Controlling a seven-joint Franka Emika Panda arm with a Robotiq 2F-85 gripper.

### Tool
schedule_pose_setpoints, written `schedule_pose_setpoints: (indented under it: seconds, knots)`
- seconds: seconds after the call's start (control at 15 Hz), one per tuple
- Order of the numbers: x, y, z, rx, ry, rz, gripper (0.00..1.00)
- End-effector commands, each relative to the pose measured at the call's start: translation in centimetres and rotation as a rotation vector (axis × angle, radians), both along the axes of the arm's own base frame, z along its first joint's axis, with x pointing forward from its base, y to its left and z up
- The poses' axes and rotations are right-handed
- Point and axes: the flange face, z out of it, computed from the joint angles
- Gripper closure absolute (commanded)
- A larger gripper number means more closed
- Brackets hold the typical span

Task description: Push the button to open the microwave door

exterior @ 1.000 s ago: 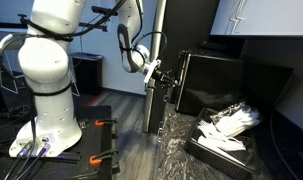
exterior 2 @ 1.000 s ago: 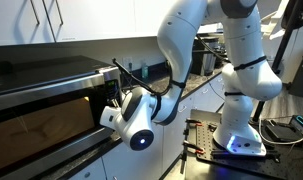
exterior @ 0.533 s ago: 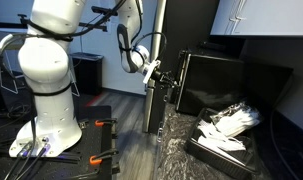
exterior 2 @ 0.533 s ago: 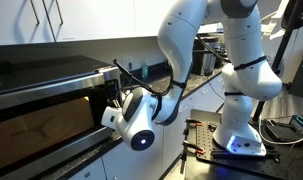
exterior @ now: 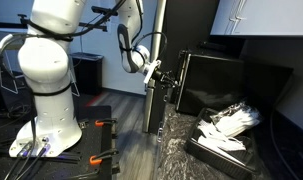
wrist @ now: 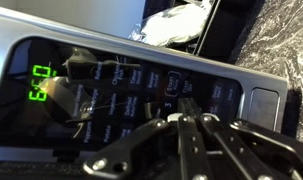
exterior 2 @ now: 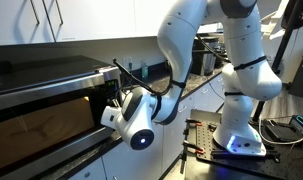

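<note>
Microwave door (exterior 2: 41,125): one; pincer (wrist: 188,110): one

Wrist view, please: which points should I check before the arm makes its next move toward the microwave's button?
1. Black glossy microwave door shut: ok.
2. Dark control panel in view: ok.
3. Silver rectangular button unobstructed: ok.
4. Jaws shut for pushing: ok.
5. Jaws lined up with that button: not ok, they point at small dark keys beside it.
6. Jaws touching the panel: cannot tell.
</note>
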Motion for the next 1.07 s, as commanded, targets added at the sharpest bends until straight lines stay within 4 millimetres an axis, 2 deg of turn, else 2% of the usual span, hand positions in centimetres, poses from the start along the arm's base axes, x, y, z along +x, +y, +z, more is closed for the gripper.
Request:
schedule_pose_setpoints:
  seconds: [0.0,0.4,1.0]
  knots:
    - [0.57,-0.37,0.83,0.001,-0.01,0.012,1.0]
    - [0.78,-0.62,0.6,0.012,-0.006,0.012,1.0]
    - [0.43,0.11,0.21,0.025,0.002,0.016,1.0]
